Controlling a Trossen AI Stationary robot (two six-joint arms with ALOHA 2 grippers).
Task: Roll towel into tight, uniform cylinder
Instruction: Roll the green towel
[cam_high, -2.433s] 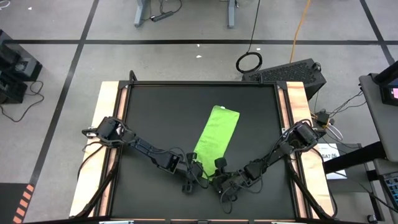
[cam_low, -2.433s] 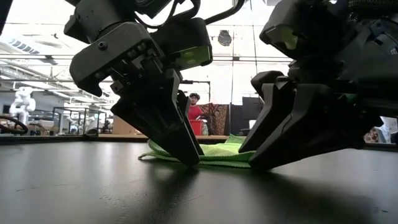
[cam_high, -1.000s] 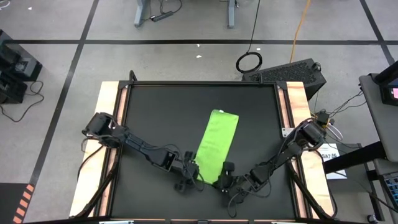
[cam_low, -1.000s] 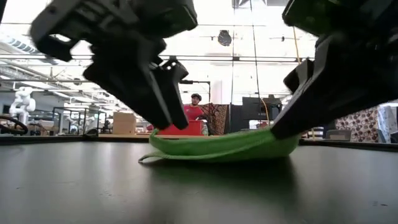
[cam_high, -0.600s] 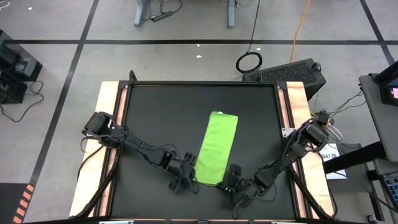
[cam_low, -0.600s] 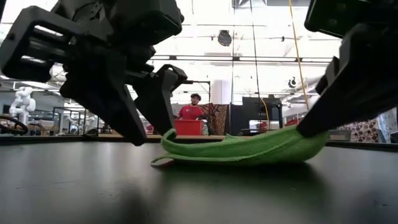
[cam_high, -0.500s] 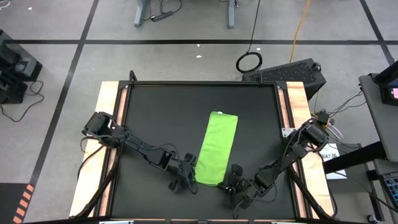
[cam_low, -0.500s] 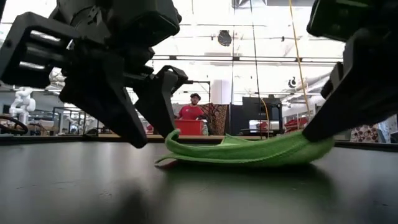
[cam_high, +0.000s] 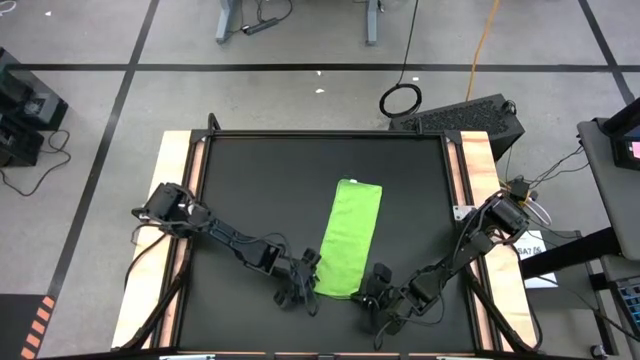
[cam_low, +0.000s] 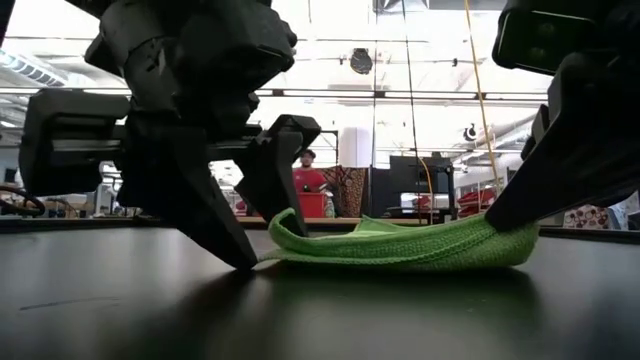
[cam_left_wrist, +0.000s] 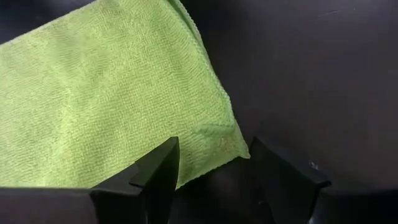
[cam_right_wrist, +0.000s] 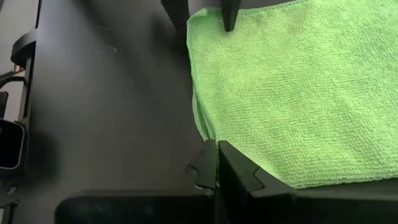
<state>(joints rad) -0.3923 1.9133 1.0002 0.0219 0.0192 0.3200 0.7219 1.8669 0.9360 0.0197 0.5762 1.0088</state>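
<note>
The lime-green towel (cam_high: 350, 235) lies as a long strip on the black mat (cam_high: 260, 180), its far end flat. My left gripper (cam_high: 308, 275) stands open over the towel's near-left corner (cam_left_wrist: 233, 140), one finger over the cloth and the other on the bare mat beside it. My right gripper (cam_high: 372, 290) is shut on the near-right corner. In the low view the near edge (cam_low: 400, 245) sags along the mat between the two grippers. My left gripper (cam_left_wrist: 212, 144) straddles the near-left corner, slanting down from the table's left; whether a fingertip (cam_low: 285, 215) touches the cloth I cannot tell. My right gripper (cam_right_wrist: 217, 149) pinches the near-right corner (cam_right_wrist: 210, 135) between its two fingers, slanting down from the table's right. That corner (cam_low: 515, 235) sits a little above the mat, and the rest of the towel lies on it.
Wooden rails (cam_high: 175, 200) (cam_high: 480, 180) run along the mat's left and right sides. Bare mat lies to the left and far side of the towel. Beyond the table a person in red (cam_low: 305, 170) stands far off in the room.
My left gripper has sunk to the mat and rolled about its own line, staying open. My right gripper has rolled too and kept shut. The towel's near edge, raised between the grippers a second ago, has dropped at its left end onto the mat; the right corner stays lifted.
</note>
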